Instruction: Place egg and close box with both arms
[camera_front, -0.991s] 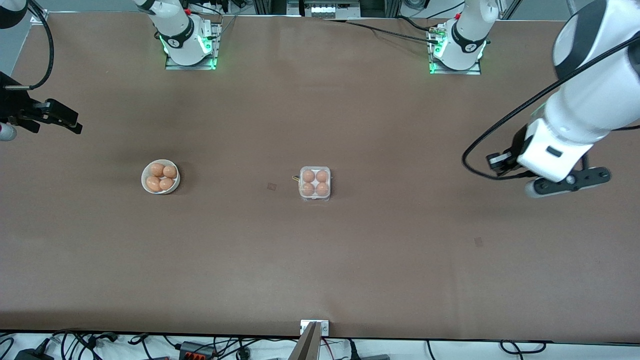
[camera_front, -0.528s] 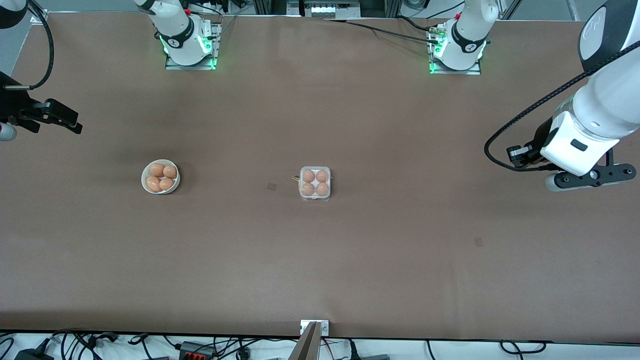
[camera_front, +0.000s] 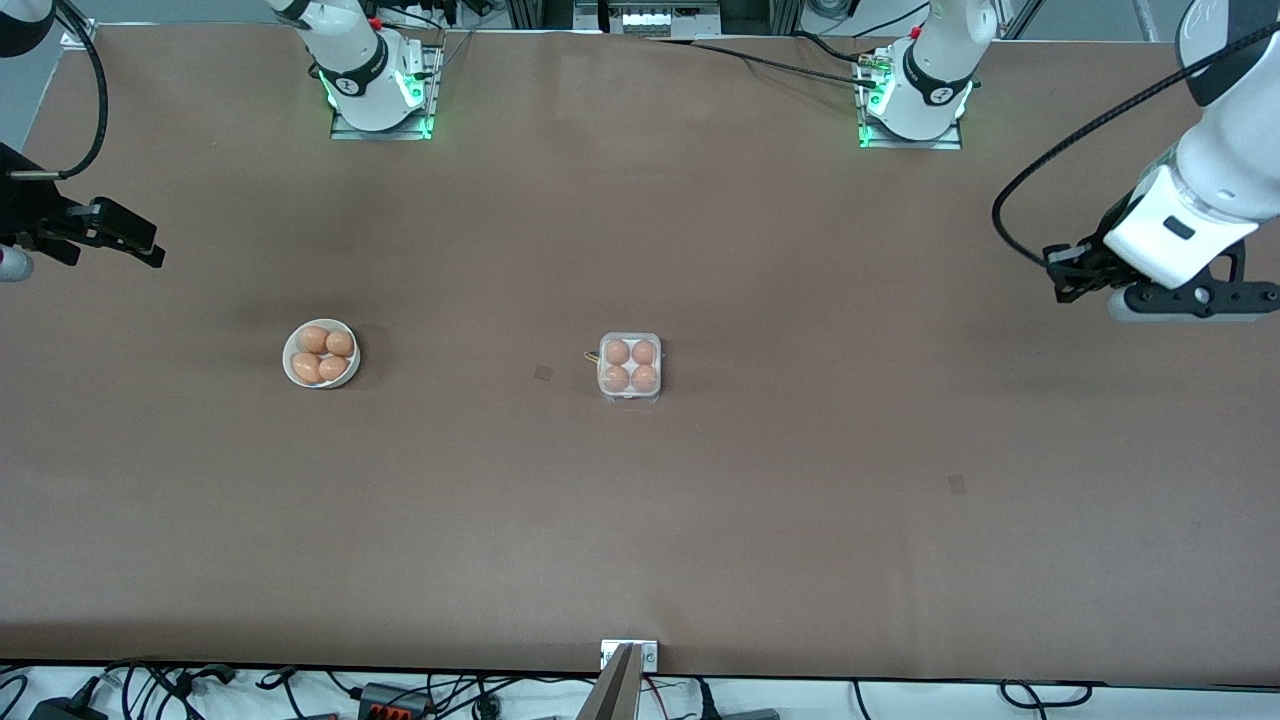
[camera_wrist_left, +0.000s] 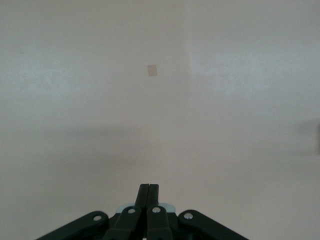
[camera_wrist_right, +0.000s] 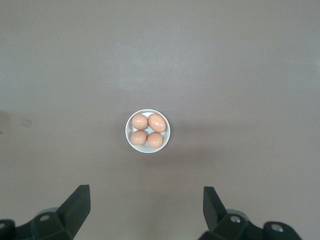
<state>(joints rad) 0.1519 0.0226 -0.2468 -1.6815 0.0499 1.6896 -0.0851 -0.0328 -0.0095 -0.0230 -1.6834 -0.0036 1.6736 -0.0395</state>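
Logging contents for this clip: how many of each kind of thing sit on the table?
Eggs in the box: 4
Eggs in the bowl: 4
Boxes: 1
Bowls: 1
Total: 10

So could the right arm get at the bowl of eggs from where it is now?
Probably yes: the right gripper hangs open above bare table, nothing lies between it and the bowl.

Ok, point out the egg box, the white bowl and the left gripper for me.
egg box (camera_front: 630, 367), front view, middle of its clear lid.
white bowl (camera_wrist_right: 129, 138), right wrist view, bare rim beside the eggs.
left gripper (camera_wrist_left: 148, 188), left wrist view, tips of its shut fingers.
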